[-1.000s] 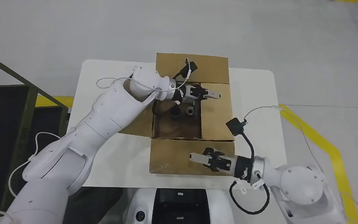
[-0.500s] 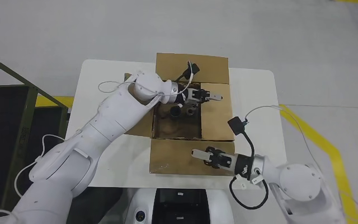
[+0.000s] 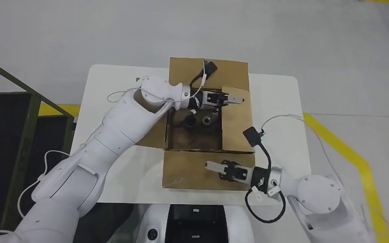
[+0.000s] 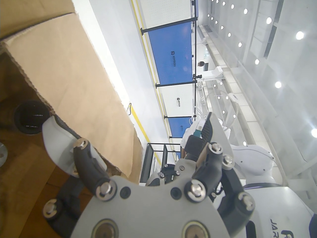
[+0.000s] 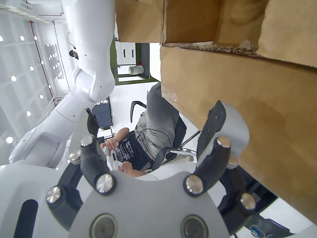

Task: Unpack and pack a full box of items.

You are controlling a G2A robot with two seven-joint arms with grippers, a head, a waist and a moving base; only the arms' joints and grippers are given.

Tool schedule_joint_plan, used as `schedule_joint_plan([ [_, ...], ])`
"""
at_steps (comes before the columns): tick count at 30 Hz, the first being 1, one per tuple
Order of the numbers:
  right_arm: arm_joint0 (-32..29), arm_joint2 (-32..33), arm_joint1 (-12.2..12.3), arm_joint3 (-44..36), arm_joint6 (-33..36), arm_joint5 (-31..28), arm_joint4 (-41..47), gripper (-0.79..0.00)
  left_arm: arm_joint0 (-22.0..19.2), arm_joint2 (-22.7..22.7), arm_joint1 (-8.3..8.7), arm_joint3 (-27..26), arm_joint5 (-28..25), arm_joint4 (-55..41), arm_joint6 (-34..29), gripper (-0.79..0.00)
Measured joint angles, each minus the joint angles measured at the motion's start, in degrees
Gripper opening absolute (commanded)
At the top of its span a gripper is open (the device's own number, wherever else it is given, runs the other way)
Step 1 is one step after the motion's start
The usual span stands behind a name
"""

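My left gripper (image 3: 234,99) gapes astride the cardboard box's (image 3: 209,73) right flap (image 3: 234,129), likely to spread it. My right gripper (image 3: 214,166) hangs open over the near flap (image 3: 188,170).

The right tool (image 5: 152,112) is held with its fingers spread and nothing between them, one finger (image 5: 213,125) just beside the outer flap of the open cardboard box (image 5: 247,87), with the other arm (image 5: 89,38) beyond.
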Motion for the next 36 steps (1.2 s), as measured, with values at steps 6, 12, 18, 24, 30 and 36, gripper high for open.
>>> schedule_joint_plan([
  [6,1.59,-1.98,-0.18,2.26,-2.77,0.94,0.76,0.000,1.44,-2.27,0.19,-1.60,-0.94,-3.12,-1.73,0.000],
  [12,2.26,-1.29,-0.34,4.55,-7.56,-0.48,2.73,0.000,2.31,-4.24,0.11,-1.82,-2.20,-7.03,-3.28,0.000],
  [18,2.42,-0.81,-0.45,5.81,-11.23,-2.41,4.22,0.000,2.71,-4.80,-0.18,-2.15,-3.39,-7.82,-3.99,0.000],
  [24,0.23,1.37,-0.03,3.75,-11.02,-3.15,4.79,0.000,2.53,-4.72,0.07,-1.53,-0.24,-3.16,-4.91,0.000],
  [30,-1.92,3.18,0.43,1.22,-9.54,-4.06,5.11,0.000,2.38,-3.32,-0.35,0.81,2.18,0.31,-3.57,0.000],
  [36,-3.07,3.84,0.74,-0.28,-8.97,-4.61,4.86,0.000,1.83,-3.62,-0.53,2.26,2.81,2.75,-1.38,0.000],
])
